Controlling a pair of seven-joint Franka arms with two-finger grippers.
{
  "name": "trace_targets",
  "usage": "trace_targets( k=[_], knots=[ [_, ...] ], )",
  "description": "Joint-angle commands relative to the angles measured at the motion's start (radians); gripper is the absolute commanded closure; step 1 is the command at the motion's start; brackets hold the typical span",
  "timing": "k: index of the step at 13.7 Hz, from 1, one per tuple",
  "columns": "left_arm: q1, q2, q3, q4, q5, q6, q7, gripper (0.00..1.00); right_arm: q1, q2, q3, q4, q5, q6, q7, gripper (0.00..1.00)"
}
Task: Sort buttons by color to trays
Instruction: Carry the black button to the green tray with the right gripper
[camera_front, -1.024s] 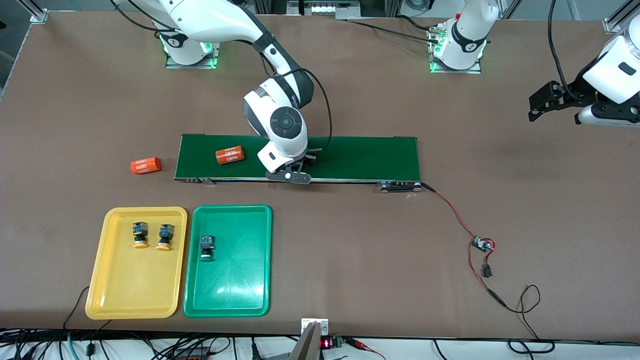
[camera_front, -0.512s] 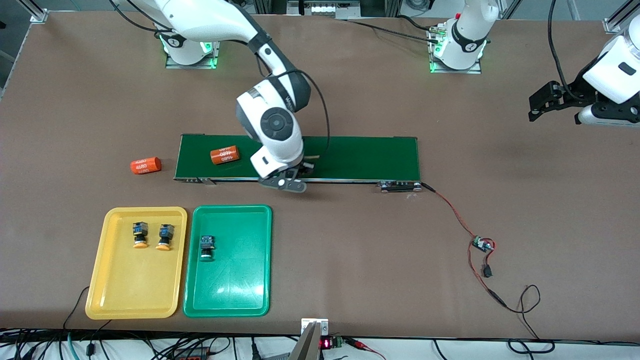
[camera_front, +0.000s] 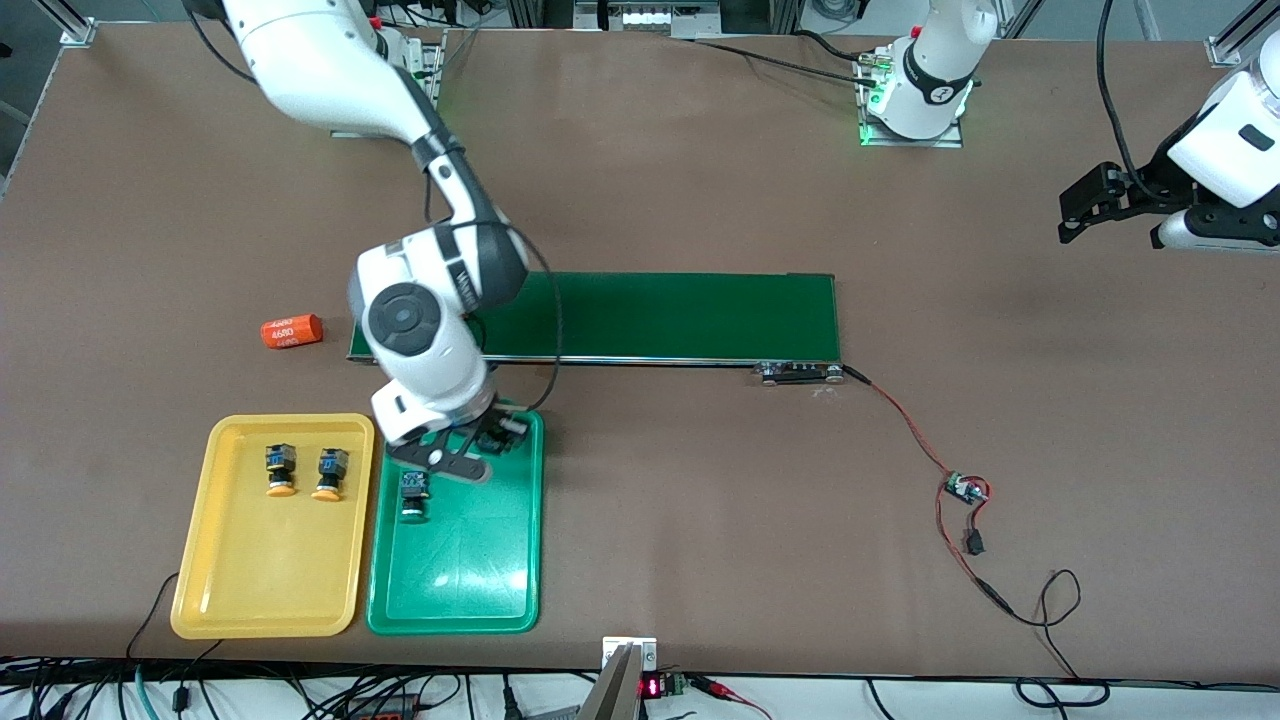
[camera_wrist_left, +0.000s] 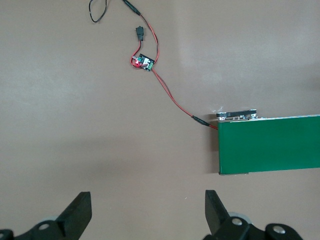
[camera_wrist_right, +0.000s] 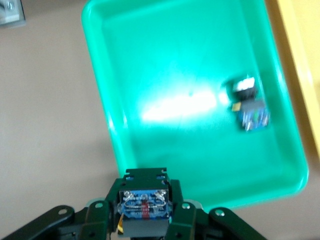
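Your right pincer (camera_front: 487, 440) grips a button (camera_wrist_right: 144, 209) over the green tray (camera_front: 500, 590).
Another button (camera_front: 412, 495) lies inside, toward ten o'clock; two sit in the yellow tray (camera_front: 250, 590). Left pincer (camera_wrist_left: 147, 212) waits, released, above the tabletop (camera_front: 700, 500).

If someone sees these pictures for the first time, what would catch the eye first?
The right tool hangs over the green tray, shut on a button. One button already lies in that tray, and two yellow-capped buttons lie in the yellow tray beside it. The left tool waits open over bare table at its own end.
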Motion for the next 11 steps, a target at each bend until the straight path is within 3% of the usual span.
trace_targets(
  k=[1, 3, 8, 9, 10, 11],
  knots=[
    [0.008, 0.014, -0.003, 0.033, 0.009, -0.027, 0.011, 0.00, -0.034, 0.085, 0.009, 0.057, 0.009, 0.099, -0.095, 0.85],
    [0.008, 0.014, -0.003, 0.033, 0.009, -0.027, 0.011, 0.00, -0.038, 0.140, 0.006, 0.070, 0.006, 0.178, -0.109, 0.85],
    [0.009, 0.014, -0.003, 0.031, 0.009, -0.027, 0.013, 0.00, -0.088, 0.214, 0.007, 0.116, 0.006, 0.229, -0.195, 0.85],
    [0.008, 0.014, -0.003, 0.033, 0.009, -0.029, 0.011, 0.00, -0.092, 0.213, 0.007, 0.115, 0.011, 0.227, -0.195, 0.57],
    [0.008, 0.014, -0.003, 0.033, 0.009, -0.027, 0.011, 0.00, -0.100, 0.205, 0.007, 0.113, 0.014, 0.224, -0.192, 0.01],
    [0.008, 0.014, -0.003, 0.033, 0.007, -0.027, 0.013, 0.00, -0.107, 0.187, 0.012, 0.113, 0.018, 0.212, -0.190, 0.00]
  ],
)
